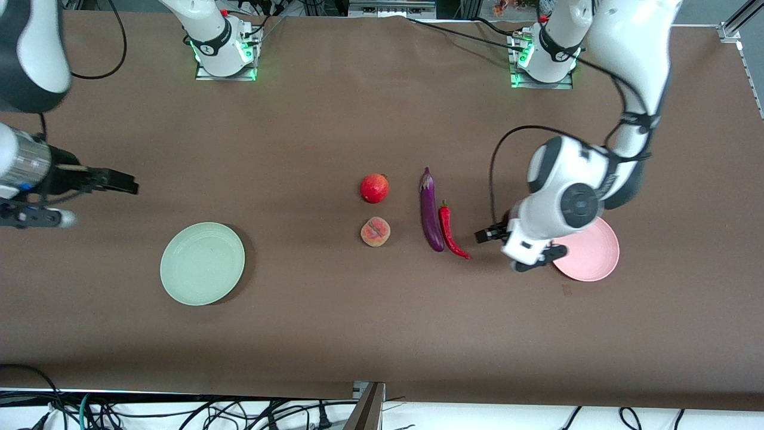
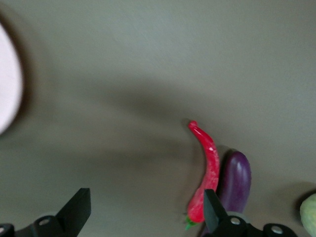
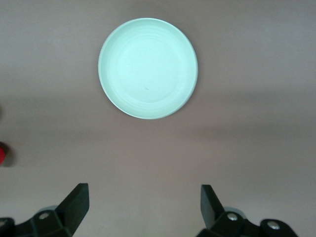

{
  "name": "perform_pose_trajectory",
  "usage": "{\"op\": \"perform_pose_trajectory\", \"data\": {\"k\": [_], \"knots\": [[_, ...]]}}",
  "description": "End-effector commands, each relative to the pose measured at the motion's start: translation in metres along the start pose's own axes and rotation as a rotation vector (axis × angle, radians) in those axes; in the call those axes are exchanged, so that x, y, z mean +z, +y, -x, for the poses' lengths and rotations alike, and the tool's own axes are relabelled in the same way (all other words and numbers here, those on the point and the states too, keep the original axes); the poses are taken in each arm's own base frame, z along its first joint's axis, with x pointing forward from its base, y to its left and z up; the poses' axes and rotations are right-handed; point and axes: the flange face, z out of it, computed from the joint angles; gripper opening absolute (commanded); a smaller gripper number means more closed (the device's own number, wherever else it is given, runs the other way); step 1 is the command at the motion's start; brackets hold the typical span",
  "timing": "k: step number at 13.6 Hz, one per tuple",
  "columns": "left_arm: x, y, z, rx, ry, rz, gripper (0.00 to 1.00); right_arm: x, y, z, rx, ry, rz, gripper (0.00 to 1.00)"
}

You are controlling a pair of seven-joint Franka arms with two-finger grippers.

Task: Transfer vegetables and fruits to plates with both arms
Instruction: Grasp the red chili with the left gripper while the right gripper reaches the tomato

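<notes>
Right gripper (image 1: 122, 181) hangs with fingers spread wide and empty above bare brown table (image 1: 334, 334) at the right arm's end. Nearer the front camera lies the pale mint green ridged plate (image 1: 202, 263), empty. Mid-table sit the round red pomegranate (image 1: 374, 188) and orange-pink peach (image 1: 375, 232), then the slim purple eggplant (image 1: 431, 212) touching the curved red chili (image 1: 452, 233). Left gripper (image 1: 490, 233), fingers wide and empty, hovers between chili and light pink plate (image 1: 594, 254).

Robotics lab, bolted arm bases (image 1: 225, 51), cables (image 1: 179, 412)
</notes>
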Motion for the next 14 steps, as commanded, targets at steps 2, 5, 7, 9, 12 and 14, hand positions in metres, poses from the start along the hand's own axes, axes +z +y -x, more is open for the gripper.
{"op": "perform_pose_trajectory", "data": {"k": [2,5,7,9,12,14], "knots": [[0.029,0.010,-0.007,-0.052,-0.011,0.020,1.00,0.029,-0.065,-0.019,0.069,0.024,-0.003,1.00],[0.042,0.017,-0.012,-0.141,-0.079,0.161,0.98,0.063,-0.124,-0.031,0.146,0.043,-0.037,1.00],[0.060,0.014,-0.016,-0.102,-0.090,0.162,0.95,0.090,-0.151,-0.039,0.159,0.023,-0.118,1.00],[0.068,0.014,-0.017,-0.100,-0.101,0.164,0.84,0.111,-0.182,-0.038,0.127,0.012,-0.123,1.00],[0.073,0.026,-0.020,-0.151,-0.108,0.173,0.72,0.144,-0.235,-0.033,0.169,0.010,-0.140,1.00],[0.073,0.029,-0.020,-0.199,-0.126,0.197,0.61,0.174,-0.287,-0.022,0.222,0.021,-0.144,1.00]]}}
